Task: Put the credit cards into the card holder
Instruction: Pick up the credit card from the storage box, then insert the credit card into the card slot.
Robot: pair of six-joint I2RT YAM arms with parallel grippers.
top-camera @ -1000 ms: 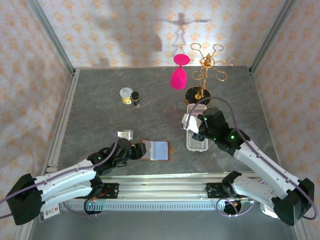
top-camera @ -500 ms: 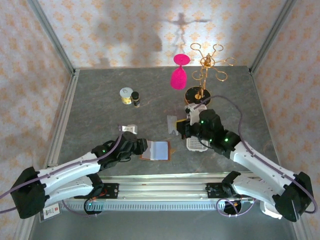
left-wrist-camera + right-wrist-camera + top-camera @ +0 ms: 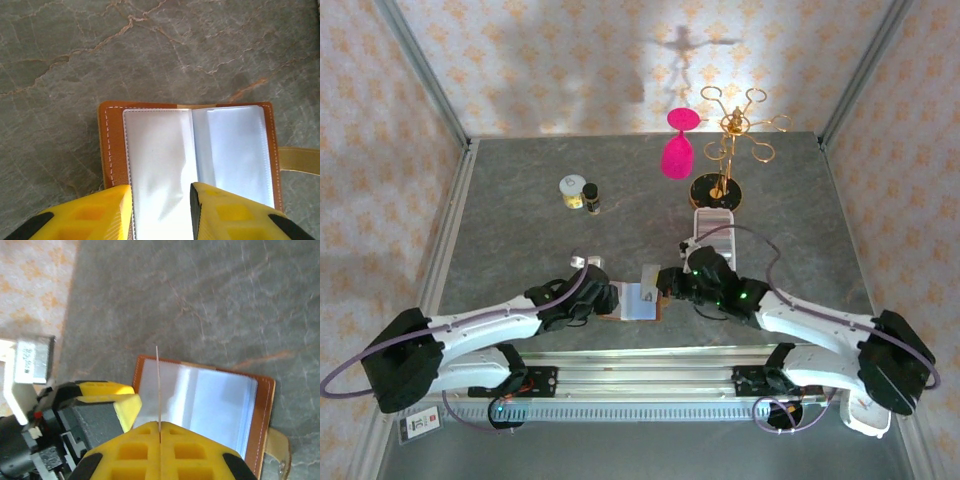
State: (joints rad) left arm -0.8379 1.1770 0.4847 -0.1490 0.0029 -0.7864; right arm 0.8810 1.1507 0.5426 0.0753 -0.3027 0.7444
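Observation:
The card holder (image 3: 642,301) lies open on the grey table, a brown leather wallet (image 3: 112,150) with clear, pale inner sleeves (image 3: 210,400). My left gripper (image 3: 610,298) is at its left edge, open, its yellow fingers (image 3: 95,215) straddling the left sleeve page (image 3: 157,165). My right gripper (image 3: 660,282) hovers over the wallet, shut on one pale credit card (image 3: 649,277). In the right wrist view the card (image 3: 158,385) stands edge-on above the left page, rising from the closed fingertips of that gripper (image 3: 160,427). The left finger (image 3: 117,397) sits just beside it.
A white perforated tray (image 3: 712,221) lies behind the right arm. Farther back stand a pink glass (image 3: 677,156), a gold stand (image 3: 725,150), a small jar (image 3: 572,189) and a dark bottle (image 3: 591,198). The wallet's strap (image 3: 300,160) sticks out right.
My right gripper has carried the card left from the tray to above the wallet. My left gripper has stayed at the wallet's left edge.

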